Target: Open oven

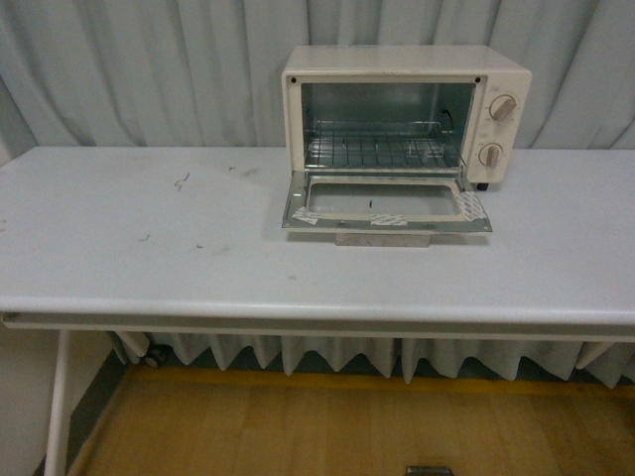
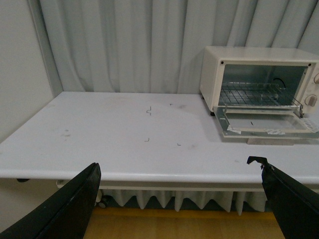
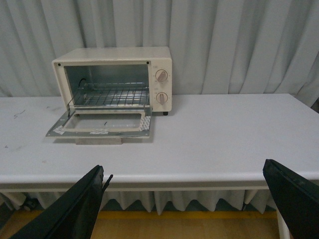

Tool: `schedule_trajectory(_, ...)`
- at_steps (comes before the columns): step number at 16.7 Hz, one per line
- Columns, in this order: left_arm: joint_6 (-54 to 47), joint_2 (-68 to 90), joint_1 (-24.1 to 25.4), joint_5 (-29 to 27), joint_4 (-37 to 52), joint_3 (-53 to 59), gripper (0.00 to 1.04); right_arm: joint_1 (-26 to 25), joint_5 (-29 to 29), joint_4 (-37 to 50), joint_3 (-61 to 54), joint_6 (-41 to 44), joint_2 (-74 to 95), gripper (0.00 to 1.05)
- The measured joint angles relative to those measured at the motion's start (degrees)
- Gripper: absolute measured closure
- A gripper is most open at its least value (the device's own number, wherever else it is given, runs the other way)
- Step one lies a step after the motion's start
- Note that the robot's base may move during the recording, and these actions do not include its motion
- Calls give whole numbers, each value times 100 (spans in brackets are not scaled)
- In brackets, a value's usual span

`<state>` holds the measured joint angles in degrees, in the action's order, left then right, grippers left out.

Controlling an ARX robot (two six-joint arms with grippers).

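The cream-white oven [image 1: 501,74] stands at the back of the white table [image 1: 149,258], right of centre. Its glass door [image 1: 387,203] lies folded down flat, showing the wire rack [image 1: 382,149] inside. Two round beige knobs [image 1: 503,107] sit on its right panel. The left wrist view shows the oven [image 2: 212,69] far off to the side, and the right wrist view shows the oven [image 3: 112,52] with its door down. My left gripper [image 2: 179,169] and right gripper [image 3: 184,172] are both open, held back before the table's front edge, far from the oven. Neither arm shows in the front view.
A pleated grey curtain [image 1: 149,69] hangs behind the table. Small dark marks [image 1: 182,180] dot the tabletop left of the oven. Wooden floor [image 1: 298,436] lies below the table's front edge, with a white table leg [image 1: 58,407] at the left.
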<state>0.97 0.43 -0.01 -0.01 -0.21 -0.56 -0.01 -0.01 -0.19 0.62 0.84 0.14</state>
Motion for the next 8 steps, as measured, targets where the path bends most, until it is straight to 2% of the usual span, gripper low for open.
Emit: schedule_trajectory(8, 0, 0, 0, 0, 4, 0, 7, 0, 0, 4, 0, 0, 0, 6)
